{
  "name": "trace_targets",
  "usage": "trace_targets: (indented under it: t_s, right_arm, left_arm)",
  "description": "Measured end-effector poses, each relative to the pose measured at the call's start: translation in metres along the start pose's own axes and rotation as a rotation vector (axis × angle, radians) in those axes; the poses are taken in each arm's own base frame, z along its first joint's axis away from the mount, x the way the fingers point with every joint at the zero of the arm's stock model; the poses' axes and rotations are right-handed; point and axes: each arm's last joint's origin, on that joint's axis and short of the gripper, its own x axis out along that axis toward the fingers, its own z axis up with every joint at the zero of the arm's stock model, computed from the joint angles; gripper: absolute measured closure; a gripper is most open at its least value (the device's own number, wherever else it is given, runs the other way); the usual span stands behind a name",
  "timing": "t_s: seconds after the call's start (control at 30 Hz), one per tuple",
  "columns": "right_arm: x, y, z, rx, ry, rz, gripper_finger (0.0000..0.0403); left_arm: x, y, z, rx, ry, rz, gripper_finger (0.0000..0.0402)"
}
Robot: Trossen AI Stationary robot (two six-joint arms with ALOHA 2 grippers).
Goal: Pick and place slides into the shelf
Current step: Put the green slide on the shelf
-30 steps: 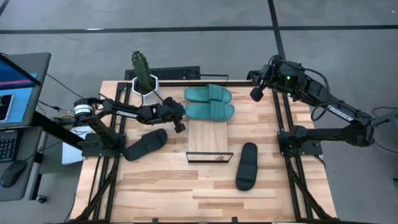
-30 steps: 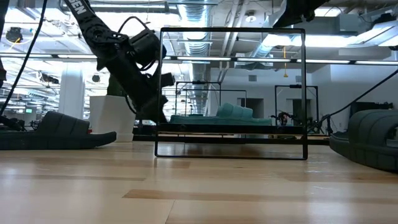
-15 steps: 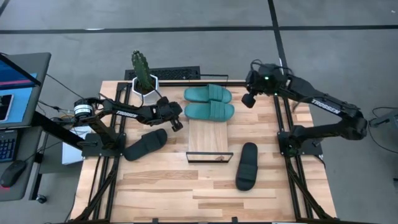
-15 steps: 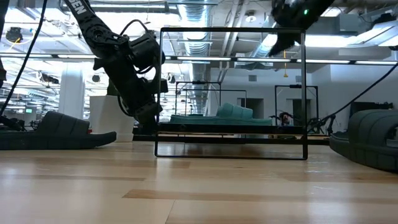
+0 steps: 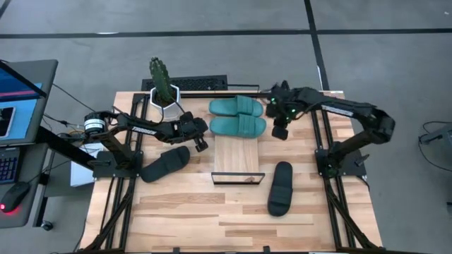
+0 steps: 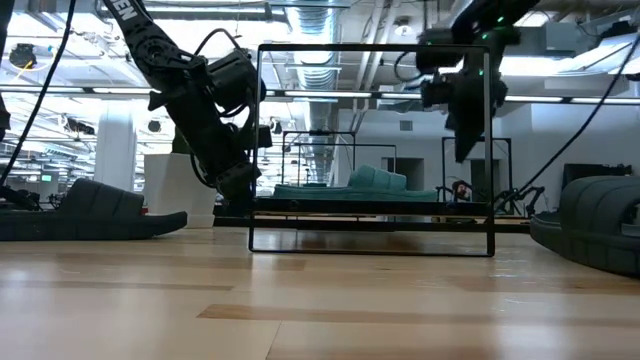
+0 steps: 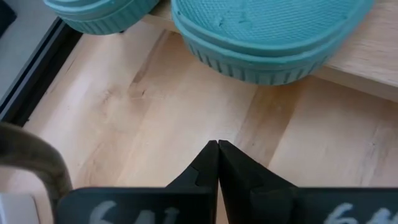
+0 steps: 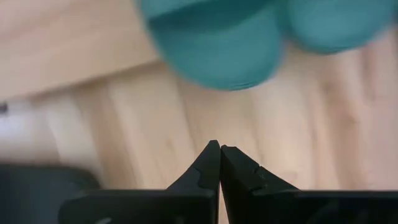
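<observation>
Two teal slides lie side by side, soles down, across the far end of the shelf. The near part of its light plank is bare. One black slide lies on the table left of the shelf, the other to its right. My left gripper hovers shut just left of the teal slides, whose ends show in the left wrist view. My right gripper is shut and hangs just right of them, above the table.
A potted cactus in a white pot stands at the table's far left, with a keyboard behind it. Black frame rails run along both table sides. A desk with a monitor stands off the left edge. Bare tabletop lies toward the near edge.
My right arm has swung from the table's far right corner leftward and down, tipping its fingers downward, until the shut gripper hangs beside the teal slides' right ends. My left gripper has drawn back slightly toward the table's left. No slide has moved.
</observation>
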Motion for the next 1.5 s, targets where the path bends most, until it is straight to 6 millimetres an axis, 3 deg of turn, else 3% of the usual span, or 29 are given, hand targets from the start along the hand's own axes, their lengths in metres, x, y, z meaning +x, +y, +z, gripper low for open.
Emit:
trace_targets:
  t_s: [0.23, 0.53, 1.5]
  right_arm:
    - [0.042, 0.011, 0.010, -0.201, 0.151, 0.106, 0.0403]
    - [0.070, 0.024, 0.019, -0.379, 0.171, 0.221, 0.0403]
    - [0.075, 0.015, 0.033, -0.420, 0.081, 0.040, 0.0403]
  left_arm:
    - [0.000, -0.001, 0.000, 0.006, -0.001, -0.004, 0.0401]
    - [0.000, -0.001, 0.000, 0.006, -0.002, -0.003, 0.0401]
    - [0.000, -0.001, 0.001, 0.011, -0.014, -0.003, 0.0401]
